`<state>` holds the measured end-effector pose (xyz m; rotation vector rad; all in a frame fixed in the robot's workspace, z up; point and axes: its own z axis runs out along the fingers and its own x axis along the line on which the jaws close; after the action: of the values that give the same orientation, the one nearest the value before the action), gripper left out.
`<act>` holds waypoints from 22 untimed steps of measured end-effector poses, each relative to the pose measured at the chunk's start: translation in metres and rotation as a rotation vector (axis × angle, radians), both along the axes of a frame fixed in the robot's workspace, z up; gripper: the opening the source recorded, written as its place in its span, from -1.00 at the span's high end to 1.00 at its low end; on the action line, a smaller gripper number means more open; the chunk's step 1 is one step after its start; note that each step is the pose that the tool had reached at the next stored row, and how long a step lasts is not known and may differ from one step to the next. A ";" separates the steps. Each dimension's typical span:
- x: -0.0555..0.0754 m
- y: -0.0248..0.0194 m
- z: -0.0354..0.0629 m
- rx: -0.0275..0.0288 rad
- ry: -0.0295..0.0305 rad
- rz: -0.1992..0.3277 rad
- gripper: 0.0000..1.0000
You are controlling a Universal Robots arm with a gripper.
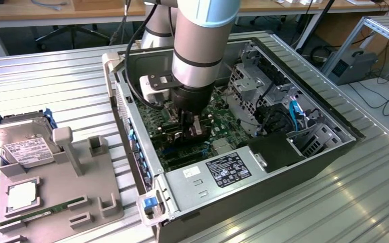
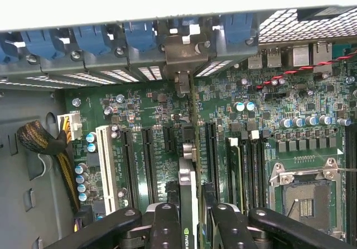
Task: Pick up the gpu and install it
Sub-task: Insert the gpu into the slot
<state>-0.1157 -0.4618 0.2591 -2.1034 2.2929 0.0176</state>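
Down inside the open computer case (image 1: pixel 329 147), the claw (image 2: pixel 188 218) is clenched partway on the gpu (image 2: pixel 187 176), its two dark fingers (image 2: pixel 165 226) pressing the card's flat faces from either side. The card stands on edge between them, seen end-on in the wrist view as a thin strip running away from the camera, with its silver bracket (image 2: pixel 181 59) at the far end up against the row of rear slot openings with blue latches (image 2: pixel 139 37). It sits right over the green motherboard (image 2: pixel 268 104), in line with the long black expansion slots (image 2: pixel 148 160); whether it is fully seated I cannot tell.

Beside the card lie a white slot (image 2: pixel 105 168), a bundle of braided cables (image 2: pixel 44 143) and an empty processor socket (image 2: pixel 304 196). In the exterior view the arm (image 1: pixel 198 45) reaches straight down into the case, with the gripper low over the board.

Outside the case, toward the exterior view's left, a grey fixture tray (image 1: pixel 107 187) holds a silver hard drive (image 1: pixel 18 144), a processor chip (image 1: pixel 20 195) and a green memory stick (image 1: pixel 42 211), all resting on the ribbed metal table (image 1: pixel 46 81).
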 end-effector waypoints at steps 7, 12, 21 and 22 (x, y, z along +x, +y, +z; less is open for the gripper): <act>0.000 0.0000 0.0000 0.0000 0.0001 0.000 0.22; 0.000 0.0003 0.0067 0.0001 0.0000 0.001 0.08; 0.000 0.0003 0.0069 0.0000 0.0000 0.001 0.46; 0.000 0.0003 0.0069 0.0000 0.0000 0.001 0.46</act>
<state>-0.1157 -0.4615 0.2660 -2.1045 2.2918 0.0177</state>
